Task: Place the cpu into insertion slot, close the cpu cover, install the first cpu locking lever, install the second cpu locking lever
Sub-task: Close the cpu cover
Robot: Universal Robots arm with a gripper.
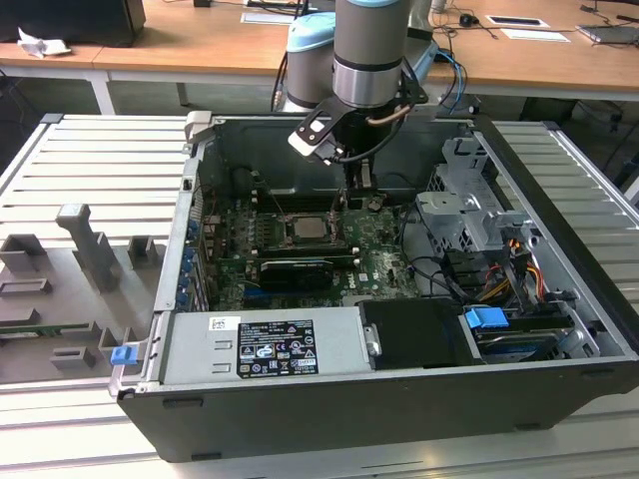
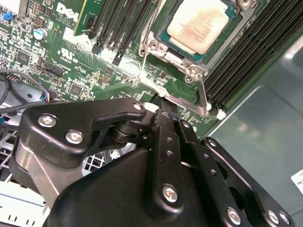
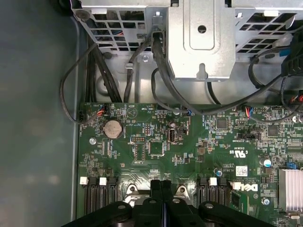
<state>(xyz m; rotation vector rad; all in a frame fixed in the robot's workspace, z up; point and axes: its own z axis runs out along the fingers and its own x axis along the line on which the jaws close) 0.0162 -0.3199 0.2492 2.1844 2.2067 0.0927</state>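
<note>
The cpu [image 1: 305, 228] [image 2: 201, 23], a pale silver square chip, sits in the insertion slot [image 1: 321, 242] on the green board. The cpu cover [image 2: 176, 57], a silvery frame, stands raised beside the chip. Thin wire levers [image 2: 143, 61] [image 2: 204, 94] run along two sides of the socket. My gripper [image 1: 356, 190] [image 2: 163, 106] [image 3: 161, 185] hangs low just off the socket's right side in the exterior view. Its black fingers [image 3: 155, 187] are shut, pressed together with nothing visible between them. Their tips are right at the metal edge of the socket frame.
Long black memory slots [image 2: 246, 52] [image 2: 118, 28] flank the socket. A metal drive cage [image 1: 469, 200] [image 3: 203, 38] with black cables [image 3: 161, 71] stands close by. The power supply [image 1: 265, 344] fills the case front. A grey fixture tray [image 1: 80, 259] lies outside, at the exterior view's left.
</note>
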